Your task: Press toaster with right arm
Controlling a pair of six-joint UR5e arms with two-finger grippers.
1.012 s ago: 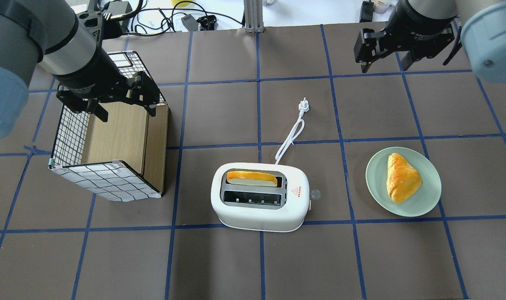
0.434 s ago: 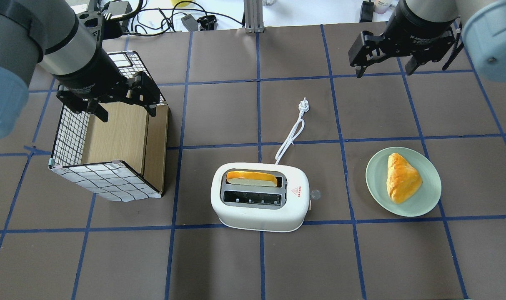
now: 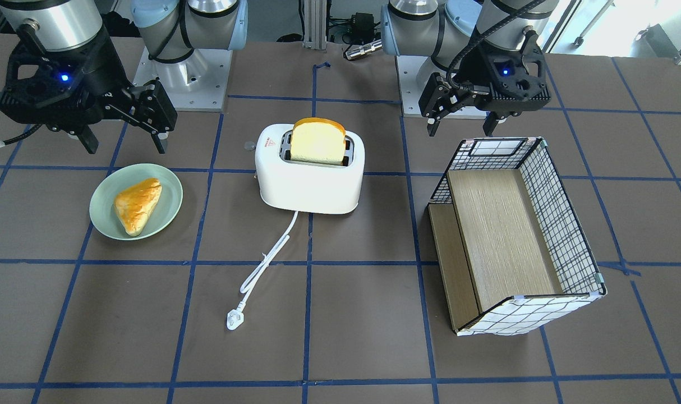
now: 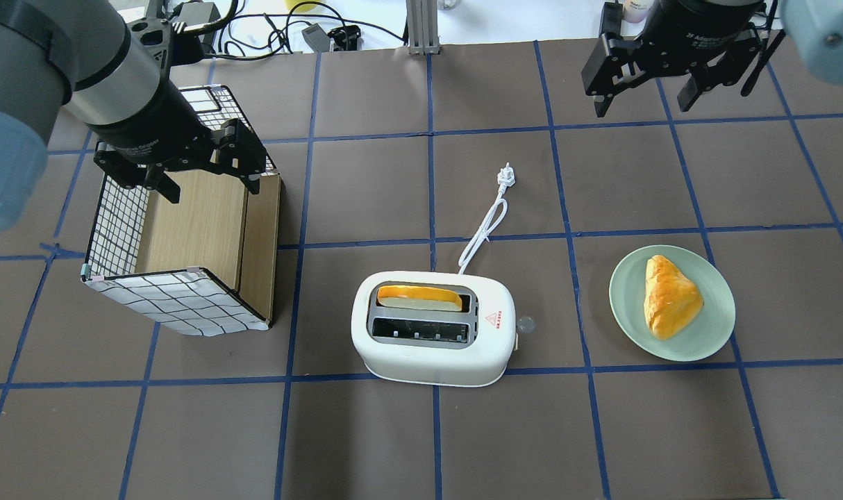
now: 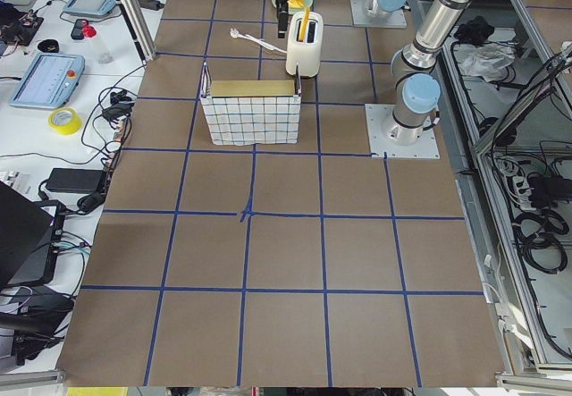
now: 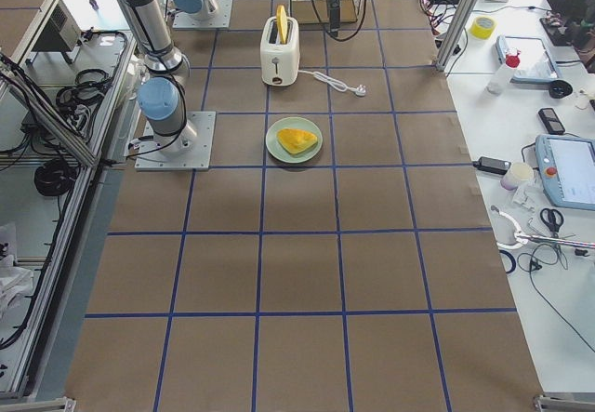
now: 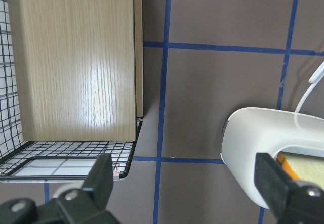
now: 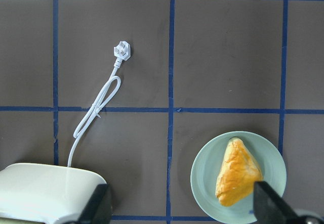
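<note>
Toaster, red triangle sticker, text unreadable

Right pincer: fingers spread wide, pointing down. Left pincer: same, fingers wide apart, pointing down.

Robotics lab: blue-taped grid table, teach pendant, tape roll, loose cables, aluminium frame post.

toaster top: red triangle sign | red print under it: too small to read
</note>
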